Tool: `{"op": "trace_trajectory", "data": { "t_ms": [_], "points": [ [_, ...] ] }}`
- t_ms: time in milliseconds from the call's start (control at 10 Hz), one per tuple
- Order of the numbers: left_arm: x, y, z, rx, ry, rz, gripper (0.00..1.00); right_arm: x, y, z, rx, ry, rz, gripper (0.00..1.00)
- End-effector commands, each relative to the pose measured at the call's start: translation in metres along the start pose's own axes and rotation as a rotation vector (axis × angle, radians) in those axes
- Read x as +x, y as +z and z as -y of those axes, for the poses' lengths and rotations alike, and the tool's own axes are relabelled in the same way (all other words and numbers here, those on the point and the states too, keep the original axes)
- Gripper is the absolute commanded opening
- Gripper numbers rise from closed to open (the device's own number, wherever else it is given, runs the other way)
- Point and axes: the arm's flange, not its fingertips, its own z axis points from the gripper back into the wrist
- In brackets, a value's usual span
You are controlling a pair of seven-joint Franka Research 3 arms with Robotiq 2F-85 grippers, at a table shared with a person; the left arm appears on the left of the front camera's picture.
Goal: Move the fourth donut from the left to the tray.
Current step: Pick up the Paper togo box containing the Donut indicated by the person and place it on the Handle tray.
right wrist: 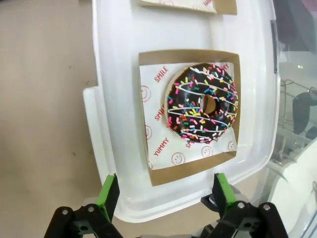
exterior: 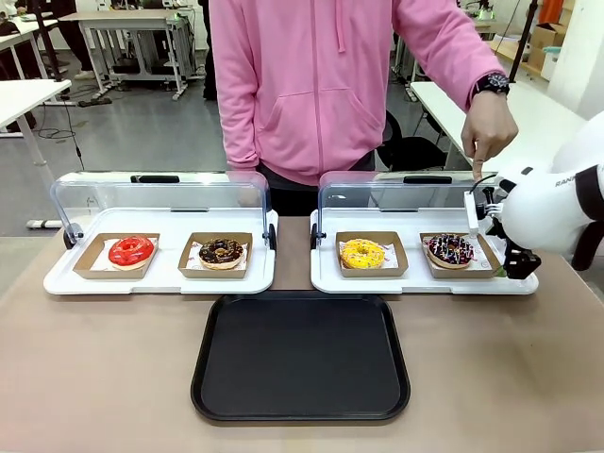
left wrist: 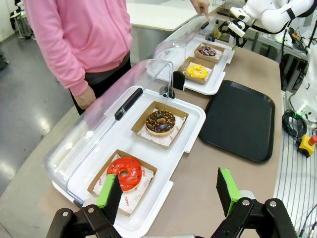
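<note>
The chocolate-iced sprinkled ring donut (right wrist: 203,110) in its brown cardboard holder (right wrist: 190,115) is sitting beyond the right gripper (right wrist: 165,194), whose spread green-padded fingers are risking snagging the white plastic tray's rim (right wrist: 101,134).

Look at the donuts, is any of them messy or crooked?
Nothing is spilled or broken. The fourth donut sits in a brown holder turned slightly askew on its white tray. The other three donuts sit neatly in theirs.

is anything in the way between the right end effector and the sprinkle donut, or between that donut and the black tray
Nothing visible. The right end effector hangs open above the fourth donut, whose clear lid is raised behind it. The tray lies bare, nearer the robot.
</note>
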Motion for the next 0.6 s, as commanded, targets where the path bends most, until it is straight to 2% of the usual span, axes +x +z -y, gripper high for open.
{"op": "trace_trajectory", "data": {
  "t_ms": [0,500],
  "points": [
    [0.002,0.001,0.000,-0.001,-0.006,0.020,1.00,-0.011,-0.012,-0.001,-0.043,0.044,0.001,1.00],
    [0.002,0.001,0.000,-0.001,-0.006,0.020,1.00,-0.024,-0.036,0.009,-0.038,0.073,0.027,1.00]
  ]
}}
